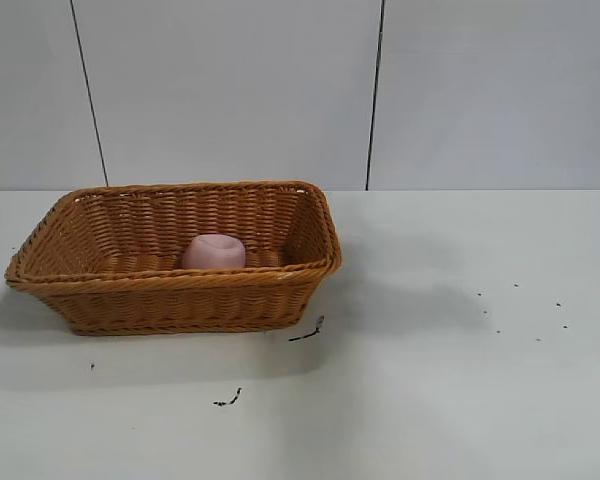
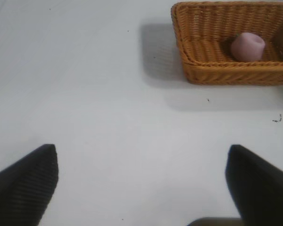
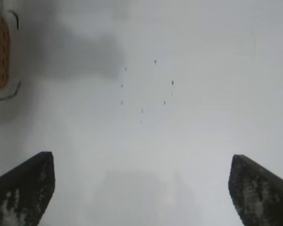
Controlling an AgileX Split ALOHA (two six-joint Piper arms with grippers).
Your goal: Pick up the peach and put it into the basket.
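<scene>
The basket [image 1: 175, 258] sits toward the left of the white surface [image 1: 440, 380], with the peach [image 1: 214, 251] lying inside on its floor, near the middle. The left hand [image 2: 141, 181] hangs well back from it, fingers spread wide and holding nothing. The right hand [image 3: 141, 186] is likewise wide open and empty above bare surface beside the basket.

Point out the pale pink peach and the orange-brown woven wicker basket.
pale pink peach [image 1: 214, 251], exterior view, its rounded front.
orange-brown woven wicker basket [image 1: 180, 282], exterior view, its near braided rim.
</scene>
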